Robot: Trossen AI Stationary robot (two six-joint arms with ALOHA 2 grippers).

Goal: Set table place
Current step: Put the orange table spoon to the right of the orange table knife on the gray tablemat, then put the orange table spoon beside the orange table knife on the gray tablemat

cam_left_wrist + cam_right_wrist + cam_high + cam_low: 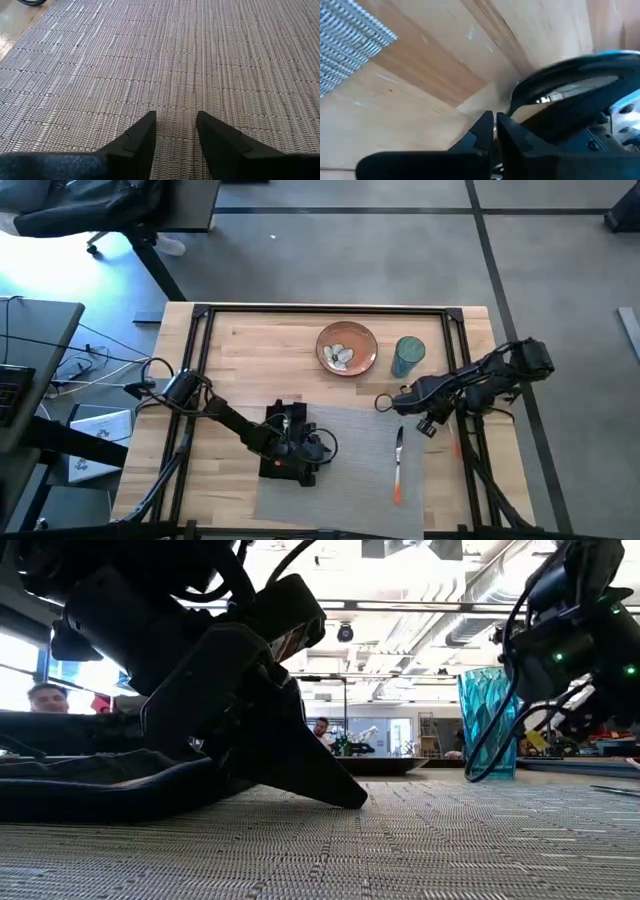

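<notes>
Knife (398, 465) lies on placemat (340, 470); plate (347, 347) left of tumbler (408, 357).

No readable text, label, brand or number shows anywhere.

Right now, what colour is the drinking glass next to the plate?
Teal blue, with a faceted pattern; the glass shows best in the low view.

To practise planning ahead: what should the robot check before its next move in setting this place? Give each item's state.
1. Placemat flat on the table: ok.
2. Left gripper open and empty, low over the placemat: ok.
3. Right gripper shut on the spoon: ok.
4. Plate on the placemat: not ok, it sits beyond it on bare wood.
5. Napkin lying flat: cannot tell, the arm covers it.
</notes>
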